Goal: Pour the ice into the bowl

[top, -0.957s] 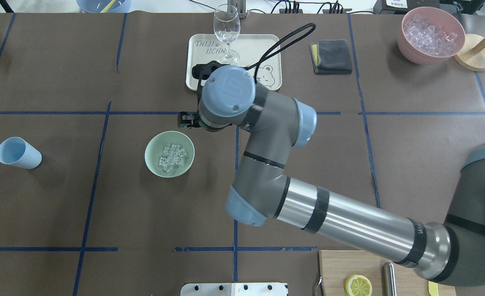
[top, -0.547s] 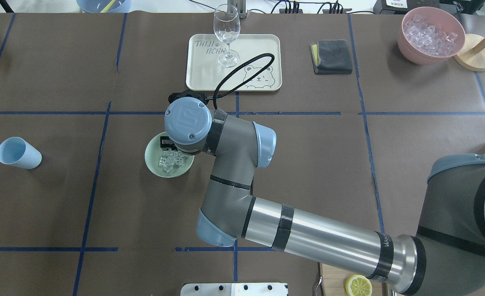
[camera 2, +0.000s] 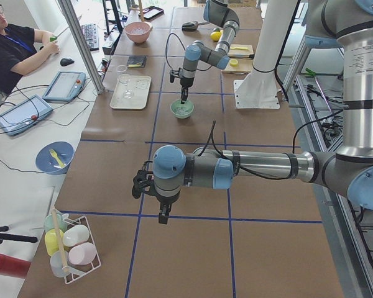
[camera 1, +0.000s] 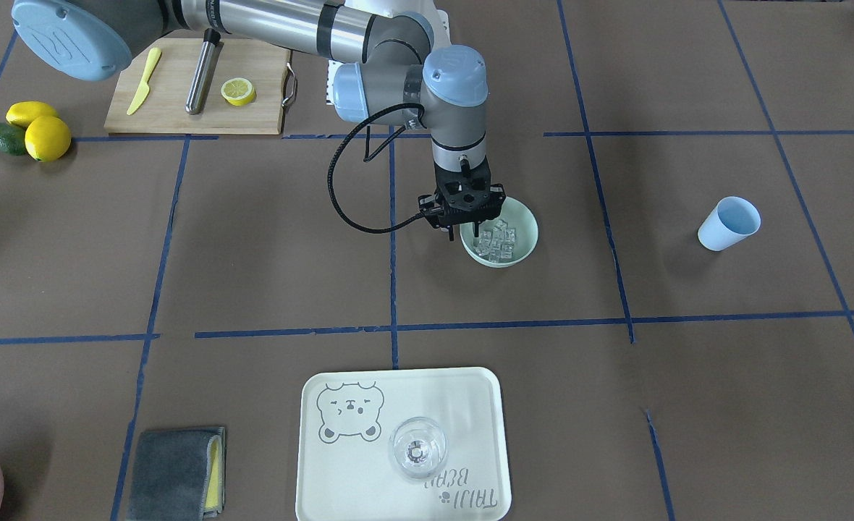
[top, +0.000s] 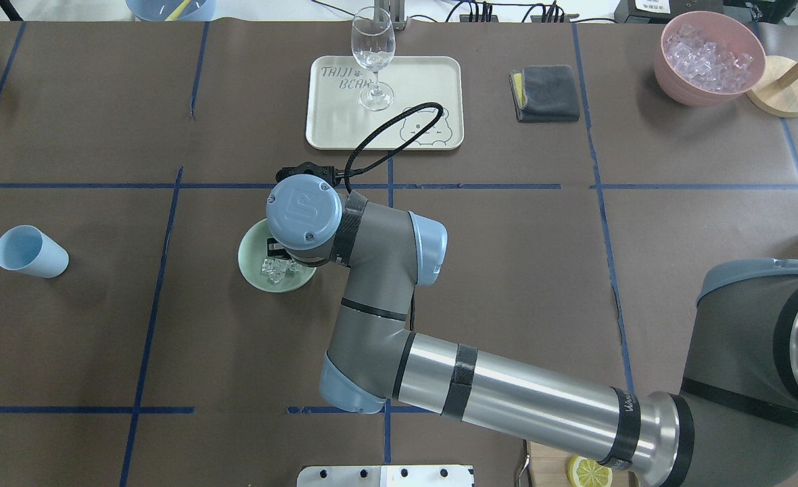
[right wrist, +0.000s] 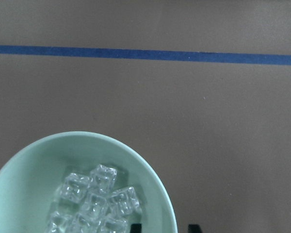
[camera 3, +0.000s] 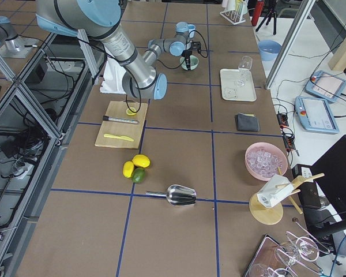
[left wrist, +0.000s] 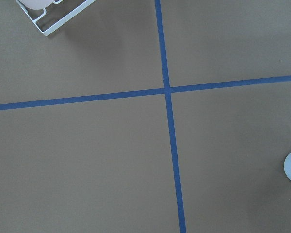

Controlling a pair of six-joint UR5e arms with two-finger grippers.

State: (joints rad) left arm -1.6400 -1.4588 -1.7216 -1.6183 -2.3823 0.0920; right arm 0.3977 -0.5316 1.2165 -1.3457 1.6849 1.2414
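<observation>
The pale mint-green bowl (top: pixel 253 260) sits left of the table's middle with several clear ice cubes (top: pixel 274 270) in it; it also shows in the front view (camera 1: pixel 521 250) and the right wrist view (right wrist: pixel 34 170), as does the ice (camera 1: pixel 496 242) (right wrist: pixel 94 201). My right gripper (camera 1: pixel 464 235) points straight down at the bowl's rim. It is half open and closing, and in the right wrist view (right wrist: pixel 164 227) one finger is inside the rim and one outside. My left gripper (camera 2: pixel 161 214) hangs over bare table far from the bowl; I cannot tell its state.
A light blue cup (top: pixel 30 251) stands upright at the left. A cream tray (top: pixel 345 125) with a wine glass (top: pixel 372 54) stands behind the bowl. A grey cloth (top: pixel 546 93) and a pink ice container (top: pixel 710 57) are at the back right.
My right arm has swung from near the tray toward me and left, and come down over the bowl; its wrist now covers part of the bowl.
</observation>
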